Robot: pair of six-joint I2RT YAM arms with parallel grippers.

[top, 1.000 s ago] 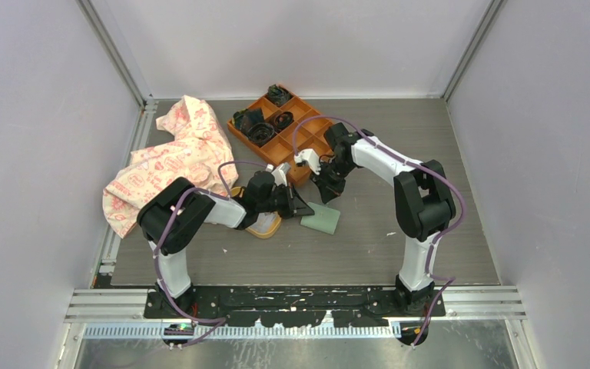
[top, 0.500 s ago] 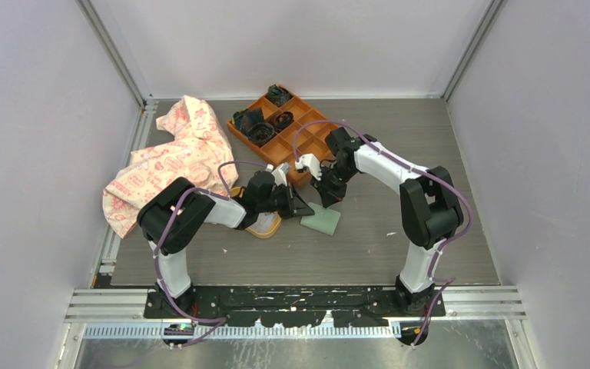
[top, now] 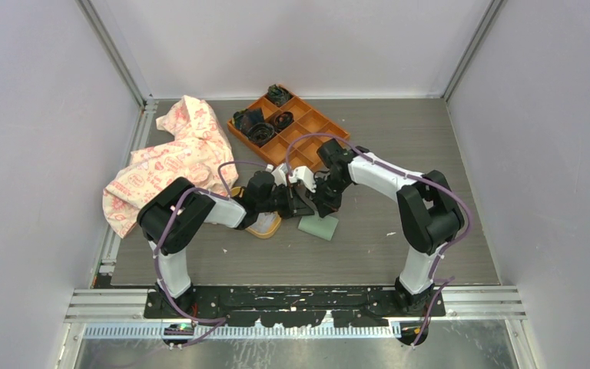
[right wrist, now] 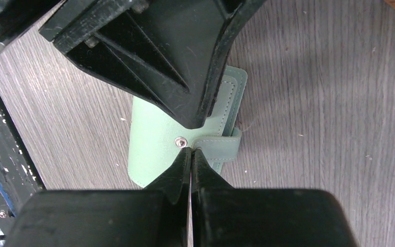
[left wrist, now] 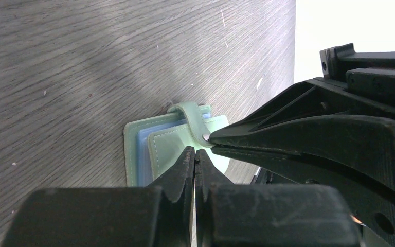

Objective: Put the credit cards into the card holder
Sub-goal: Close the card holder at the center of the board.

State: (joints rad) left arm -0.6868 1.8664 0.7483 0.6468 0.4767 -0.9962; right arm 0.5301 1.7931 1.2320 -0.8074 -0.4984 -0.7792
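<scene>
Change: right gripper (top: pixel 321 201) has swung in from the orange tray (top: pixel 316 123) and down; now tip to tip with left gripper (top: pixel 301 204)
Claws: both pinched together, holding nothing; tips at the snap stud (right wrist: pixel 180 140)
Card holder (top: pixel 319 227): flat on table (top: pixel 369 246), folded; closing tab (right wrist: pixel 218 146) looks unfastened; nudged slightly leftward
Credit cards: none visible
Meaning: probably the opening stage; loading not begun

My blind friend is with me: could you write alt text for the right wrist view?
The right claw and left claw, both shut, point their tips at the snap stud of a green card holder on a grey table.
</scene>
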